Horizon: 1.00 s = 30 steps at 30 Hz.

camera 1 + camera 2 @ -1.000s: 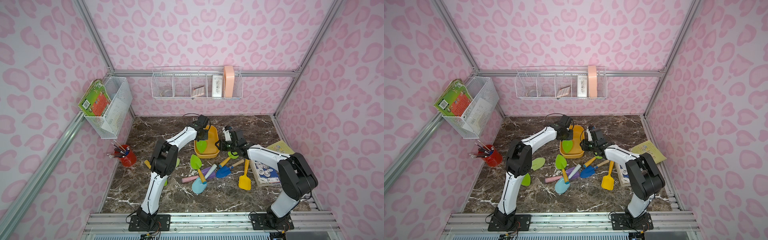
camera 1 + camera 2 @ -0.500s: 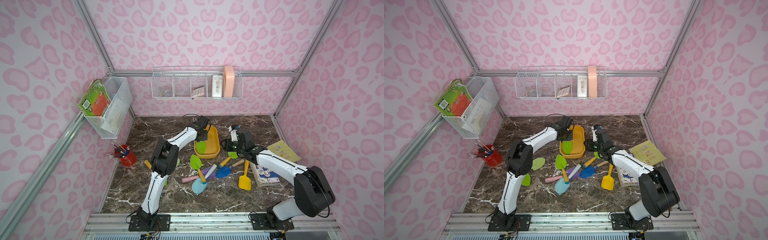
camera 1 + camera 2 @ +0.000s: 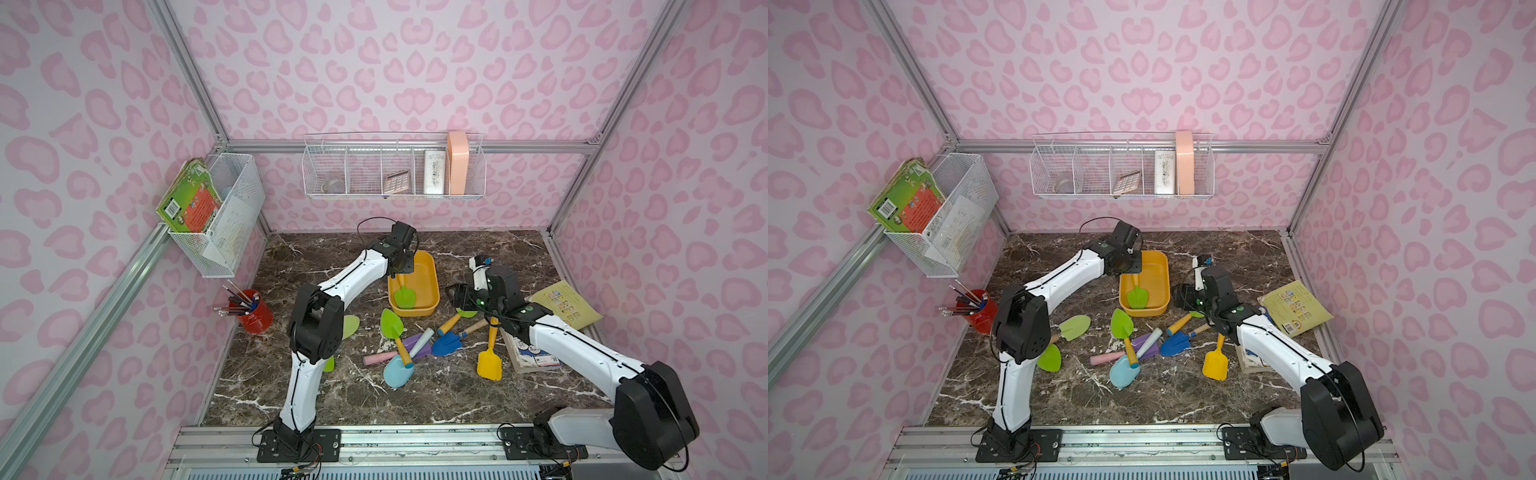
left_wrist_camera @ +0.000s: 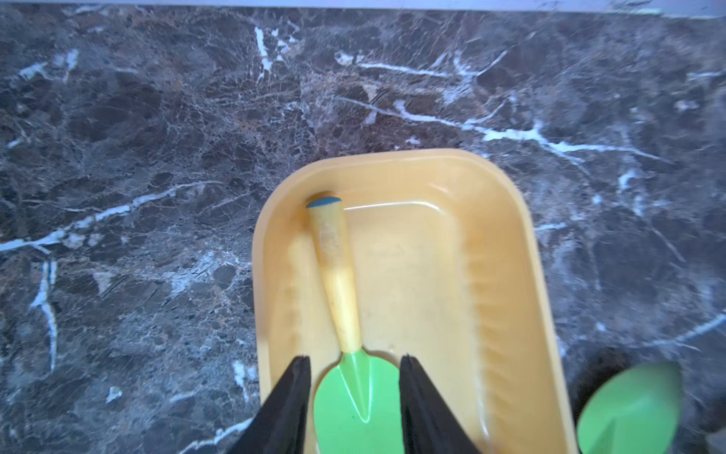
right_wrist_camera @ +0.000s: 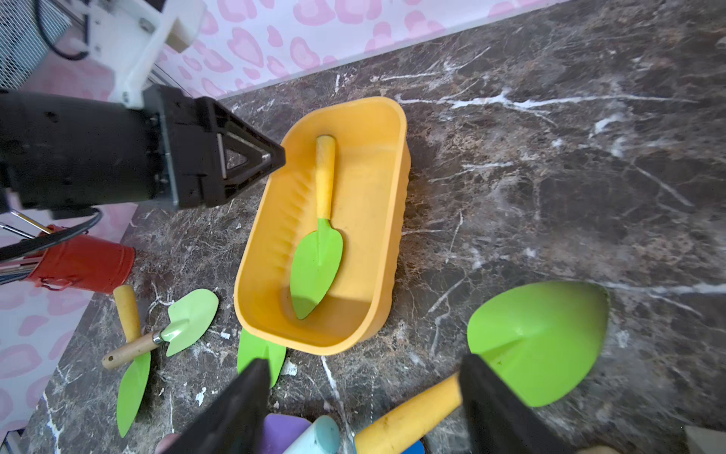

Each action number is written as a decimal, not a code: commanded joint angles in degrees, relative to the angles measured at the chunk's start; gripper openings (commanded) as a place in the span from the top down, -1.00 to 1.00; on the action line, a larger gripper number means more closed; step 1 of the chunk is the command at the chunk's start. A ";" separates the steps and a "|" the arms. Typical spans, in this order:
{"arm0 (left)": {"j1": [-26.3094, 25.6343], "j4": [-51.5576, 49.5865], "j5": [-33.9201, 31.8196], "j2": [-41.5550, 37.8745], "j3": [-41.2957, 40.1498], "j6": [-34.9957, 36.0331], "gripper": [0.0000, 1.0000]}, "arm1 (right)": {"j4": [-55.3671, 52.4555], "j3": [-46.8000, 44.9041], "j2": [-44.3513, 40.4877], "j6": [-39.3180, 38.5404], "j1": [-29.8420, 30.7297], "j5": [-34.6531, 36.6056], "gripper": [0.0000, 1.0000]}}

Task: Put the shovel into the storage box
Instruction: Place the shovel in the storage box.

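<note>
1. Shovel (image 5: 319, 251): a green pointed blade on a yellow handle, lying flat on the floor of the storage box (image 5: 365, 184). In both top views the shovel (image 3: 404, 296) (image 3: 1137, 296) has its blade toward the near end of the box and its handle toward the far wall. Nothing touches it.
2. Storage box (image 3: 423, 272) (image 3: 1154, 276): a shallow orange-yellow tub with rounded corners. It stands on the dark marble tabletop (image 3: 457, 395), in its far middle part, with one gripper on each side.
3. Left gripper (image 4: 354, 358): jaws spread. In its own wrist view one black finger shows on each side of the blade's neck, with a gap at both sides, so nothing is pinched. In the right wrist view the left gripper (image 5: 271, 159) hangs over the box rim on the left arm's side, clear above the shovel.
4. Right gripper (image 5: 365, 363): jaws spread wide, holding nothing. In a top view the right gripper (image 3: 456, 296) hovers just beside the box on the right arm's side. A second green shovel (image 5: 538, 338) lies on the tabletop below it, and its yellow handle passes behind one finger.
5. Loose tools lie on the tabletop near the box's near end: a green shovel (image 3: 391, 322), a light blue shovel (image 3: 398, 372), a blue shovel (image 3: 446, 343), a yellow shovel (image 3: 489, 365) and a pale green trowel (image 5: 188, 318) with a wooden handle.
6. Surroundings: a red pencil cup (image 3: 255, 318) stands by the left wall, and books (image 3: 565, 302) lie at the right edge.
</note>
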 commanded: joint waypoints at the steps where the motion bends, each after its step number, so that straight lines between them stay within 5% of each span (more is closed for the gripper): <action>1: -0.46 0.94 1.72 -4.16 -2.91 0.79 0.09 | 2.55 -1.69 -1.11 2.23 -1.92 -2.97 -0.99; 6: -1.46 2.91 3.73 -12.40 -10.14 1.29 0.00 | 2.78 -2.10 -1.53 2.01 -3.87 -8.28 -0.99; 14: -2.81 4.10 5.91 -26.28 -25.00 0.76 -0.06 | 2.39 -4.53 -3.72 -0.38 -2.80 -10.09 -0.69; 30: -6.77 1.70 3.58 -47.35 -49.71 -6.58 0.06 | 3.65 -8.58 -5.81 -2.52 7.56 -8.43 -0.51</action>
